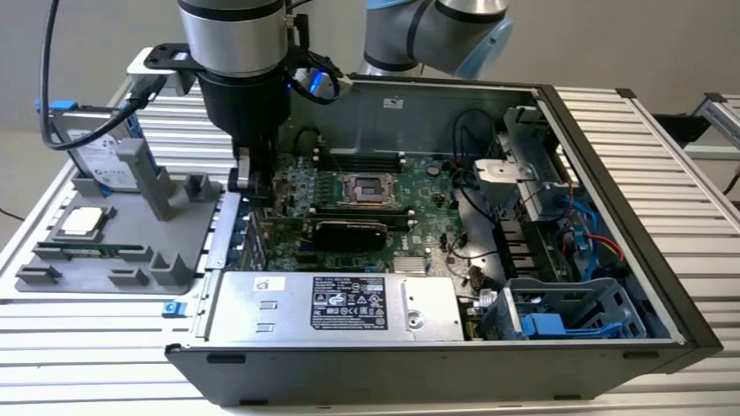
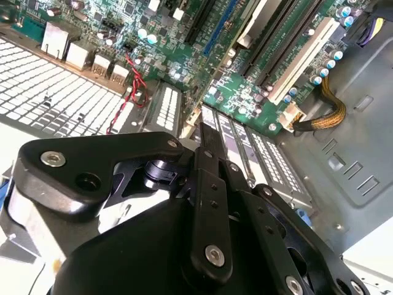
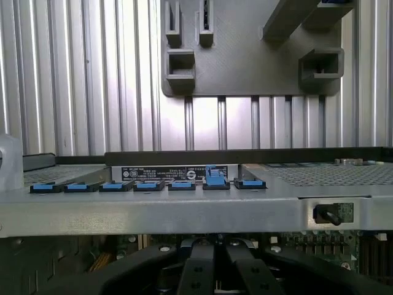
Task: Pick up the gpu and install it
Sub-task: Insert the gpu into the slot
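The gpu (image 1: 353, 232) stands on edge across the green motherboard (image 1: 428, 186) inside the open computer case (image 1: 654, 260), its black fan shroud facing the power supply. My gripper (image 1: 256, 198) reaches down at the card's bracket end, next to the case's rear wall. In the second wrist view the gripper (image 2: 207, 138) has its black fingers (image 2: 212, 203) drawn together, with nothing between them, among the perforated slot covers (image 2: 270, 161). In the first wrist view the gripper (image 3: 214, 261) hangs just inside the rear wall with its blue slot clips (image 3: 215, 178).
A grey parts holder (image 1: 162, 204) on the exterior view's left carries a hard drive (image 1: 99, 160), a processor chip (image 1: 79, 221) and a RAM stick (image 1: 93, 250). Inside the case are the silver power supply (image 1: 335, 305), the processor socket (image 1: 367, 186) and drive cages (image 1: 578, 312).
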Controlling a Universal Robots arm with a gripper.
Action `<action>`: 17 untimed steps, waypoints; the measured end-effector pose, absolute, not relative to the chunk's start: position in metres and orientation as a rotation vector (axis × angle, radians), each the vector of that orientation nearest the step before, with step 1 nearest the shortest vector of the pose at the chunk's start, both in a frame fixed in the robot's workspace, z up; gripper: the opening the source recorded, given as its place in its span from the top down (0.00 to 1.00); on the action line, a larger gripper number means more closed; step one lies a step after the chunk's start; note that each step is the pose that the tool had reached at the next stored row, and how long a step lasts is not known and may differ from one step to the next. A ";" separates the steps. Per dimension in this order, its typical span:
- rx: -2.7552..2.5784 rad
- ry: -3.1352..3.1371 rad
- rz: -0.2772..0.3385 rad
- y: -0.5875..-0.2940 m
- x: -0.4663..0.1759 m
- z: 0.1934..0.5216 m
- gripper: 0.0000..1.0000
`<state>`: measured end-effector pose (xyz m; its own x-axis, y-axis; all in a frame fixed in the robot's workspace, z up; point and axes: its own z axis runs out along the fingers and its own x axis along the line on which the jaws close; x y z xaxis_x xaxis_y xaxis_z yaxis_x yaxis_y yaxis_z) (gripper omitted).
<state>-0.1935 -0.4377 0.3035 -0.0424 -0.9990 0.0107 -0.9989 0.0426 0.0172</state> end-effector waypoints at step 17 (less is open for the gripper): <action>2.160 -2.254 -0.008 -0.435 -0.171 0.298 1.00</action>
<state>-0.1705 -0.4354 0.2983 -0.0426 -0.9990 0.0107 -0.9989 0.0428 0.0169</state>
